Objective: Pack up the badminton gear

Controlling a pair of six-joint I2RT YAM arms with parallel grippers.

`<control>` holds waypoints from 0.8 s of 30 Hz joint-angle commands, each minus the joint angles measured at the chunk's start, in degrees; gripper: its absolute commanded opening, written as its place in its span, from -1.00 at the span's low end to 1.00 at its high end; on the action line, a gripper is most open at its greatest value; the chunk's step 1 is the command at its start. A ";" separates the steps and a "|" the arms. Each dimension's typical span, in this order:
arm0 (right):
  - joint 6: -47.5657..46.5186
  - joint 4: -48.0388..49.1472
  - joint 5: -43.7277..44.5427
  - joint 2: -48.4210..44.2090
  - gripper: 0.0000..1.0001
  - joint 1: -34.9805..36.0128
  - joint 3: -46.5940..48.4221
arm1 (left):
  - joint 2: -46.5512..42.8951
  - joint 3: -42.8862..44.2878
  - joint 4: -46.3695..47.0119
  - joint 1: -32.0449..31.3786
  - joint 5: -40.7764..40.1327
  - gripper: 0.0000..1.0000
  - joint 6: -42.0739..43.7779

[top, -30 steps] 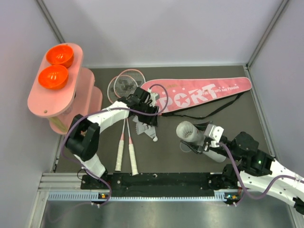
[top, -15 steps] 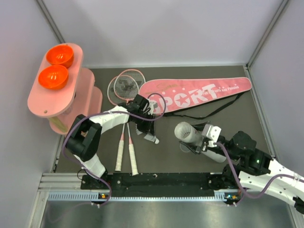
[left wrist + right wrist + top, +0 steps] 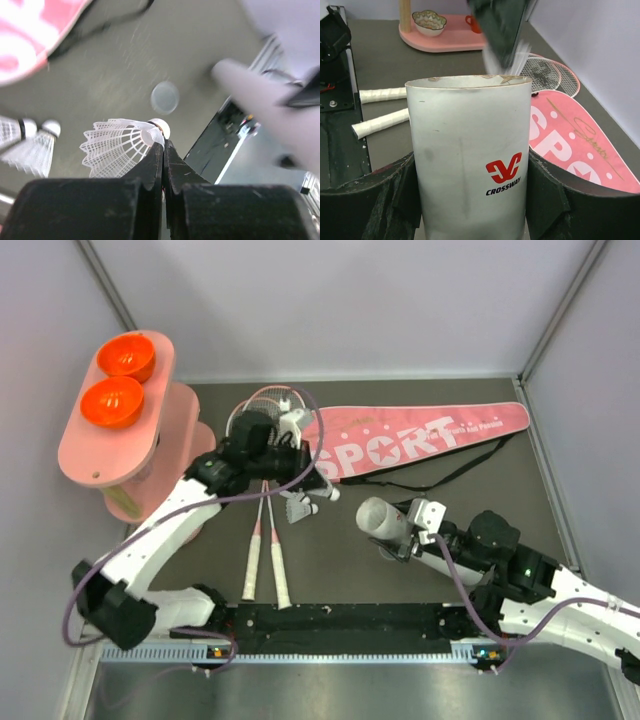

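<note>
Left gripper (image 3: 162,146): jaws pressed together, pinching one shuttle (image 3: 120,150) just behind its cork, feathers fanned to the side. It is held clear of the table, between the rackets (image 3: 252,565) and the tube (image 3: 380,518). Judgement: pinched near the cork so it can go into the tube cork-first.

Right gripper (image 3: 470,200): fingers clamp the tube (image 3: 465,130) from both sides, below the rim. The open mouth tilts toward the left arm, presumably to present an opening for loading.

Two loose shuttles (image 3: 30,145) lie on the table by the racket shafts. The rackets lie side by side, handles toward the bases. The bag (image 3: 420,435) lies flat to the right of their heads, not yet loaded.

A small pale disc (image 3: 165,97) lies on the table; possibly the tube's cap, cannot tell.

Writing:
- Tube: red emblem over "CROSSWAY" in black.
- Bag: "SPORT" in large white letters; smaller white print beside it and a thin cursive line are unreadable.
</note>
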 commanded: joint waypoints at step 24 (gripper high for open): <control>5.90 7.35 -0.07 8.93 -0.14 0.16 4.24 | -13.14 5.30 11.98 -7.45 13.07 -0.95 -10.55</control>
